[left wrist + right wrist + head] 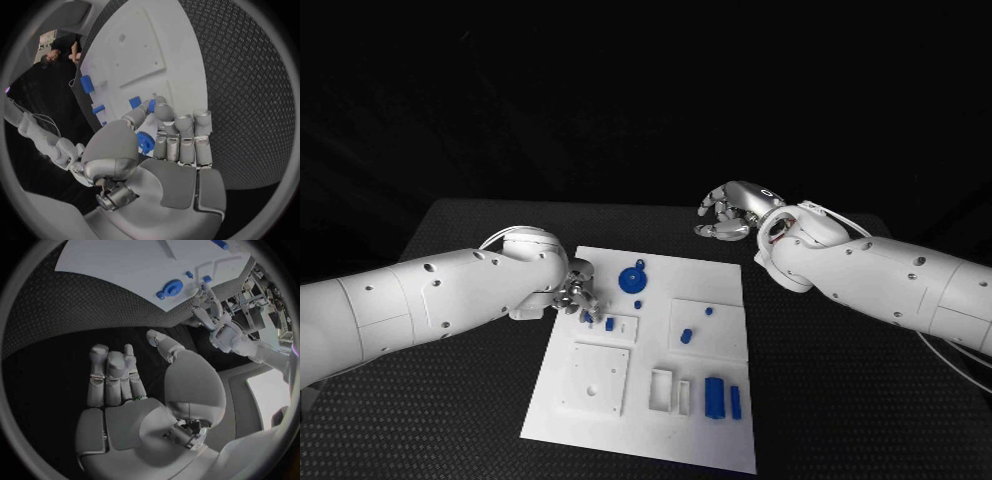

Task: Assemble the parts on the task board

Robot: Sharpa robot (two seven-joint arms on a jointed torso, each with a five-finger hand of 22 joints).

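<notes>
white task board (625, 420), blue parts (714, 395) on it

Task board (625, 425) mid-table (848, 400), parts (714, 395) on it.

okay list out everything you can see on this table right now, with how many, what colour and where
Table: one, black, textured, under everything.
Task board: one, white plate, middle of the table.
Round part: one, blue, far end of the board.
Small parts: several, blue, mid-board; exact count unclear.
Bar parts: two, blue, lying flat near the board's near right corner.
Raised panels: a few, white, on the board.
Left robot hand: one, silver, at the board's left edge, fingers down by a small blue part; whether it holds it is unclear.
Right robot hand: one, silver, beyond the board, holding nothing, fingers curled.
</notes>
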